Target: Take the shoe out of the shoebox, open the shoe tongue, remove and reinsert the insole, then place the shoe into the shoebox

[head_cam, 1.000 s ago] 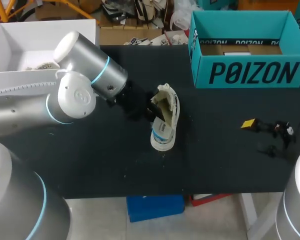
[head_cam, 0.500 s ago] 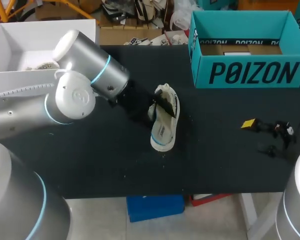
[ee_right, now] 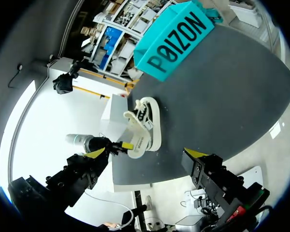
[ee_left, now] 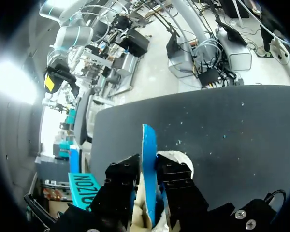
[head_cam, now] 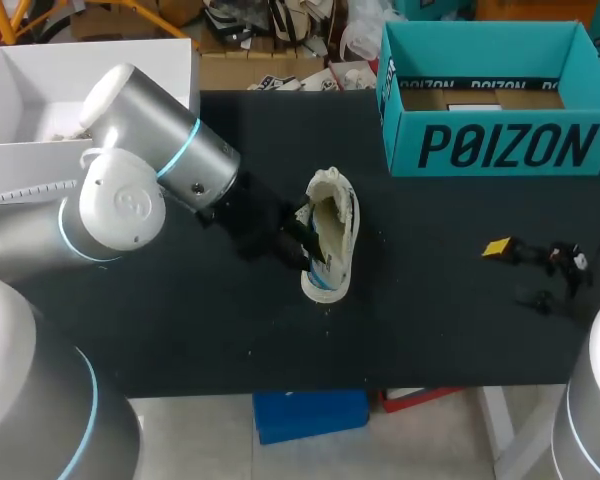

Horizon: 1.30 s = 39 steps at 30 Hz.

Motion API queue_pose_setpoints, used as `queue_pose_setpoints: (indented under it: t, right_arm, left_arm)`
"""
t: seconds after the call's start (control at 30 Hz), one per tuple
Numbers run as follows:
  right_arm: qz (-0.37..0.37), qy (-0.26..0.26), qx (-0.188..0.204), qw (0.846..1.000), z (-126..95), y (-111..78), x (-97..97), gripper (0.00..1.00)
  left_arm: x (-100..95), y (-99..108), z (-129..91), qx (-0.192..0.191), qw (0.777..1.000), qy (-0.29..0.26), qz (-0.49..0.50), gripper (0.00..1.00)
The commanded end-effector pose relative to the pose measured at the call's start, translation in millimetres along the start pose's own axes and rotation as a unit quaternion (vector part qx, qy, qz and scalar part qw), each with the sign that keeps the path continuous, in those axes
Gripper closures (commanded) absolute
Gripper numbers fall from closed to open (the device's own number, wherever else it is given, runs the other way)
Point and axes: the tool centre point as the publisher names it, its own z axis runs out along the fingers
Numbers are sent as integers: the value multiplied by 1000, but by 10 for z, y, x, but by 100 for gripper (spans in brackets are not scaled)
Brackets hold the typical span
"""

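A cream low-top shoe [head_cam: 332, 232] lies mid-table, its opening facing up. My left gripper [head_cam: 302, 240] is at the shoe's side, over the heel end. In the left wrist view, the blue insole [ee_left: 149, 140] stands on edge between the black fingers [ee_left: 123, 176], which press it from both sides above the shoe [ee_left: 178, 157]. The teal shoebox [head_cam: 490, 140] stands open at the back right. My right gripper [head_cam: 532, 264] rests open near the table's right edge, holding nothing. The right wrist view shows the shoe [ee_right: 144, 126] and shoebox [ee_right: 176, 41] far ahead of that gripper [ee_right: 146, 153].
A white open box [head_cam: 40, 75] stands at the back left, behind my left arm. Dark tabletop [head_cam: 430, 320] stretches between the shoe and my right gripper. The table's front edge runs well below the shoe.
A second ago the insole stuck up out of the shoe, then it lay back flat as my left gripper opened. Now the gripper has shifted toward the heel and closed on the insole's edge.
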Motion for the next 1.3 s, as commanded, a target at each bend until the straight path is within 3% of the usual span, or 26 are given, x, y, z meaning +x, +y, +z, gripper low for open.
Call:
queue_pose_setpoints:
  t: [0.03,0.37,0.93,1.23,1.27,1.3]
  right_arm:
    - [0,1,-1,1000,-20,-11,4,0]
    - [0,1,-1,1000,-20,-11,4,0]
    - [0,1,-1,1000,-20,-11,4,0]
    - [0,1,-1,1000,-20,-11,4,0]
    - [0,1,-1,1000,-20,-11,4,0]
    - [0,1,-1,1000,-20,-11,4,0]
  left_arm:
    - [21,2,27,-1,1000,-2,1,100]
    - [-12,214,56,-38,999,-11,-11,100]
    - [17,708,174,-72,997,7,-28,100]
    - [21,859,265,-87,995,24,-32,100]
    - [6,841,273,-84,996,26,-29,96]
    - [-4,816,271,-80,996,27,-26,75]
